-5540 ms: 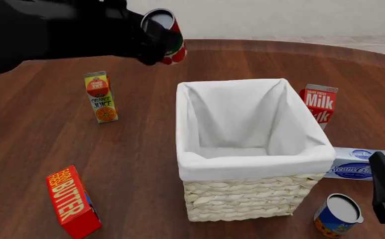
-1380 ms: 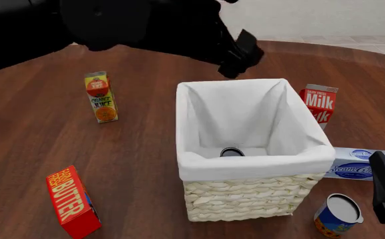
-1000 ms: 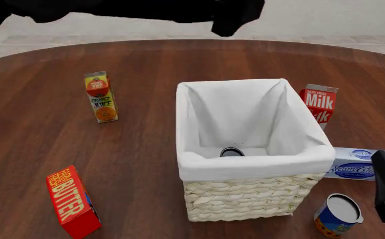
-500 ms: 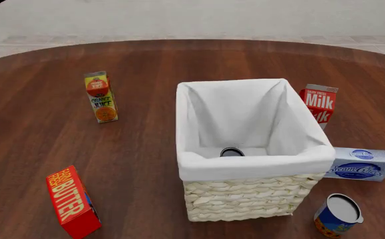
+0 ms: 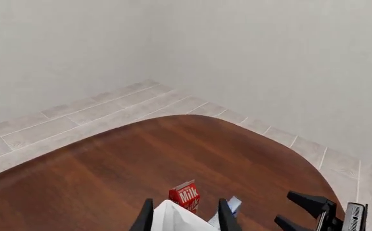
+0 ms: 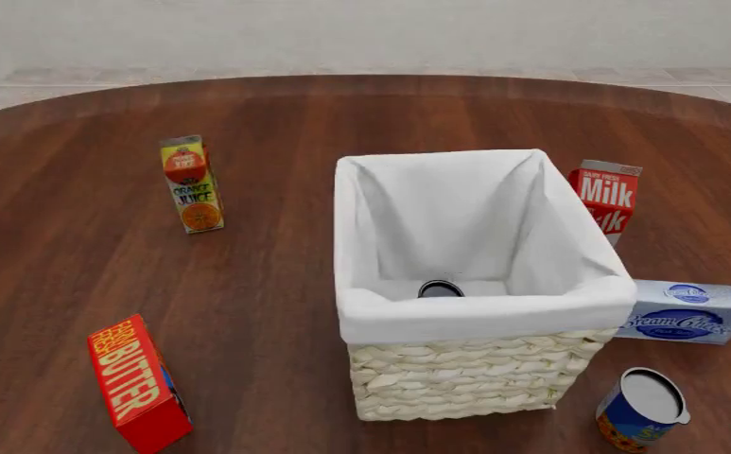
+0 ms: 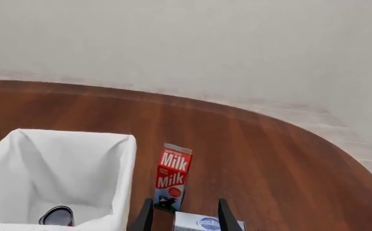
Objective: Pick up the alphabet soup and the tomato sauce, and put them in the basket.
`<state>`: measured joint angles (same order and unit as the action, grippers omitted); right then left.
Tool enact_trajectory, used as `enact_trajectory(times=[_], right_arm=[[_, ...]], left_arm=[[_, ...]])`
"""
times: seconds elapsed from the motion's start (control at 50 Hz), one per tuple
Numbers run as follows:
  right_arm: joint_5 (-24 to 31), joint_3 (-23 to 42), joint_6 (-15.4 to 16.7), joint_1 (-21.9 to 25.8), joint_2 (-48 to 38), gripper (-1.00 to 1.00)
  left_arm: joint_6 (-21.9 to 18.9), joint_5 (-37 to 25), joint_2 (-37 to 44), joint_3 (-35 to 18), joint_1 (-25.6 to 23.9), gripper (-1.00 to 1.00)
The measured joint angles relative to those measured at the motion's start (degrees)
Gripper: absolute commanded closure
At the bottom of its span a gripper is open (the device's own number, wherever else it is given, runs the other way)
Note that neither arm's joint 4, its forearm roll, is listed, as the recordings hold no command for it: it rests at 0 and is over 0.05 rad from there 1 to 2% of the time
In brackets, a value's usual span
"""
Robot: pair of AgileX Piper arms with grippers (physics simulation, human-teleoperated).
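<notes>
The basket (image 6: 485,374) stands at the table's middle right. The tomato sauce (image 6: 440,288) lies inside it on the lining, with only its dark top showing; it also shows in the right wrist view (image 7: 57,215). The alphabet soup (image 6: 643,409) stands upright on the table by the basket's near right corner. Neither arm is in the front view. My left gripper (image 5: 186,222) is open and empty, high up to the left of the basket. My right gripper (image 7: 186,220) is open and empty, raised over the table to the right of the basket; it also shows in the left wrist view (image 5: 283,208).
An orange juice carton (image 6: 191,184) stands left of the basket. A butter box (image 6: 138,383) is at the near left. A milk carton (image 6: 606,197) stands right of the basket, with a cream cheese box (image 6: 687,312) nearer, just behind the alphabet soup.
The left arm let the tomato sauce go into the basket, then rose out of the front view at the top left. The right gripper moved out past the right edge.
</notes>
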<state>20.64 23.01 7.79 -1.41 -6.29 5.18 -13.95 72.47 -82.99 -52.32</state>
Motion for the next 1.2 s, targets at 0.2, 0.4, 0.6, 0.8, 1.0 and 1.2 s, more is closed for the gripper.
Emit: enact_trajectory(times=[0.2,0.4,0.6,0.8,1.0,1.2], right_arm=[[5.34,5.76,-1.02,2.02,-4.01,-1.00],[10.16,10.19,-0.72,3.07,-7.65,-1.00],[14.58,12.93,-0.96,4.10,-10.78,-1.00],[18.34,15.76,-0.89,5.00,-13.02,-1.00],[24.32,19.75,-2.01,5.71,-13.62,-1.00],[29.54,23.79,-2.92,6.12,-15.21,-1.00]], left_arm=[[-0.13,1.86,-1.45,0.83,0.49,-1.00],[0.73,3.86,-2.90,1.13,1.29,-1.00],[1.83,5.49,-5.38,0.28,1.07,-1.00],[2.48,6.89,-7.00,0.75,1.11,-1.00],[2.77,7.75,-7.63,1.03,1.33,-1.00],[2.74,8.09,-8.03,1.07,1.17,-1.00]])
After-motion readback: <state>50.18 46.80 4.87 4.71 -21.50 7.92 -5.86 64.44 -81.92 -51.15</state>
